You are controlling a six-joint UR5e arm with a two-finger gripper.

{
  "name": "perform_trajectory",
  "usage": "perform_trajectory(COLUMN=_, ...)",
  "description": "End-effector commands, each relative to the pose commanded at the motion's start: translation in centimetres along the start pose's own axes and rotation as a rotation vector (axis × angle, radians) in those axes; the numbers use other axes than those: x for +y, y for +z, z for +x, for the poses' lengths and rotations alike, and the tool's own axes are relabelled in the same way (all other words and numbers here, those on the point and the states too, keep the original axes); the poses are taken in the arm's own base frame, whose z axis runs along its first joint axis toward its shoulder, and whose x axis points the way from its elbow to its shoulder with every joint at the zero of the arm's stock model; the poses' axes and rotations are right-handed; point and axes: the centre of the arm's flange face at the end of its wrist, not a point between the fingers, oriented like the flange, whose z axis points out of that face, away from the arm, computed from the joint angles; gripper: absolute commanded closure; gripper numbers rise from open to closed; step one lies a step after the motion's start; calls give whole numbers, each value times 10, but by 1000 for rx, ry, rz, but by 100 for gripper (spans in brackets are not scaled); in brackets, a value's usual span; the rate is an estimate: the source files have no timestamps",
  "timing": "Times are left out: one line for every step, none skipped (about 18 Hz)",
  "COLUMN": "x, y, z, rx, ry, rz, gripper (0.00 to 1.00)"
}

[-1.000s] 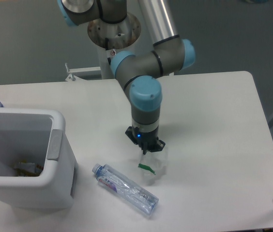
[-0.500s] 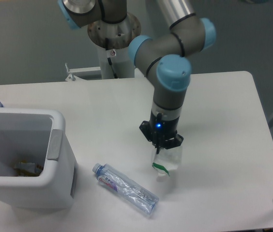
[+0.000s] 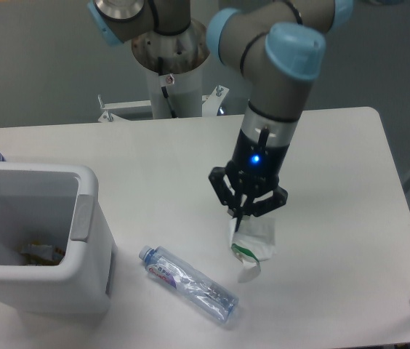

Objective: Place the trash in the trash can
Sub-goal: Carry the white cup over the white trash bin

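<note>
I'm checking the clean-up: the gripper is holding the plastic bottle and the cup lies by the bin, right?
Swapped. In the camera view the gripper holds the crumpled white cup, and the plastic bottle lies on the table by the bin.

The bench (image 3: 336, 182) is plain white, and so is the bin (image 3: 81, 280), which has a grey panel (image 3: 83, 217) on its rim. The crumpled cup (image 3: 252, 240) is white with a green mark, while the bottle (image 3: 188, 283) is clear with a red and blue label. The arm (image 3: 281, 80) is grey with light blue caps, and its tool (image 3: 243, 213) is black with a small blue light above it.
</note>
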Motion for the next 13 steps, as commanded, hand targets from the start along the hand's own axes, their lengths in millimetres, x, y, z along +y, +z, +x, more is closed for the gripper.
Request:
perform_trajectory(x=-3, y=-1, z=8, rx=4, ry=-6, rz=4, gripper=100)
perform_trajectory(x=-7, y=0, z=19, rx=12, ry=-3, rz=5, gripper=100)
perform_trajectory(x=-13, y=0, z=33, rx=19, ry=4, rz=9, gripper=100)
perform_trajectory(x=-16, y=1, z=40, rx=26, ry=-3, rz=12, gripper=100)
perform_trajectory(x=-20, y=-6, z=49, rx=23, ry=-9, rz=22, gripper=100)
perform_trajectory(x=-25, y=-12, z=61, rx=23, ry=-11, rz=32, gripper=100)
perform_trajectory(x=-28, y=-14, z=72, rx=30, ry=-7, rz=34, gripper=100)
perform_trajectory(x=-31, y=-12, z=84, rx=39, ry=4, rz=36, gripper=100)
perform_trajectory(x=-35, y=-15, z=99, rx=46, ry=15, rz=41, gripper=100)
perform_trajectory(x=-37, y=-16, z=110, rx=53, ry=16, rz=41, gripper=100)
perform_trajectory(x=-38, y=-16, z=122, rx=62, ry=23, rz=40, gripper=100)
perform_trajectory(x=-39, y=-16, z=132, rx=69, ry=31, rz=39, gripper=100)
perform_trajectory(x=-39, y=-12, z=142, rx=77, ry=43, rz=33, gripper=100)
